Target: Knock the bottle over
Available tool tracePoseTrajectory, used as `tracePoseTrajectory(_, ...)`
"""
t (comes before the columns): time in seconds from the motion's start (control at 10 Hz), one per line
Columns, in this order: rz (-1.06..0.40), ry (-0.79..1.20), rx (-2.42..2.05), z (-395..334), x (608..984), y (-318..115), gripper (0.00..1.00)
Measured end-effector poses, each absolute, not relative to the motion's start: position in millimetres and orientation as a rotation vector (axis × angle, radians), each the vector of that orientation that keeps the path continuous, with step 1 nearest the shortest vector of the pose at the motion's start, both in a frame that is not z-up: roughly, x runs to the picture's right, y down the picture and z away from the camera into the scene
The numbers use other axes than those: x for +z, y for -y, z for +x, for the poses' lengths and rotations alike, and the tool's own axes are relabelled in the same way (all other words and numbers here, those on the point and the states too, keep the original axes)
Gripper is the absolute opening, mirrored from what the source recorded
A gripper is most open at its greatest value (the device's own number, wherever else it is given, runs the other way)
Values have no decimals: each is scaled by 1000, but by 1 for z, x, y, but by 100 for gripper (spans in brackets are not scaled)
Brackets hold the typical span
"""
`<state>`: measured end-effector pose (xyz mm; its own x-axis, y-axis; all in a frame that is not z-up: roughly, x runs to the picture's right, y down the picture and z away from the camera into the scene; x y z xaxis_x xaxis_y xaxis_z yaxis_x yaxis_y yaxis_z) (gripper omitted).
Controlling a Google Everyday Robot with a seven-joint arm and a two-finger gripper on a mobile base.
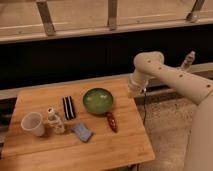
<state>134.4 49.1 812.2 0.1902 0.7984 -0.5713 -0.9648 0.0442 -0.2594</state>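
Nearest you on the wooden worktop [110,150], left of centre, is a small blue pad [81,132], lying flat. Just behind it and to the left stands the bottle [55,121]: clear plastic, white cap, pale label, upright, approx. as tall as the whitish cup [32,123] just beside it on the left. Can't tell if those two touch. Right of the pad, near the middle, a reddish-brown oblong thing [111,121] lies w/ its long side running near-to-far.

A bit farther back, a dark striped bar [68,107] lies flat, behind & right of the bottle. Right of the bar sits a green bowl [98,100], apart from it; the reddish thing's far end is close to the bowl's near right rim.

Your gripper [132,91] hangs at the worktop's far right edge, just right of the bowl and well apart from the bottle, w/ bowl & bar between them. It's shut; can't tell if it has hold of anything. The white arm [170,77] comes in from the right side.

Farthest back, on the right, a second clear bottle [188,60] stands on a ledge [205,67] behind the arm.
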Motion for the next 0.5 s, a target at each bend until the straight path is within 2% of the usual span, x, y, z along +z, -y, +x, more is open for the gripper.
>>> tracePoseTrajectory(0.5, -726, -302, 1152, 64, 782, -127, 0)
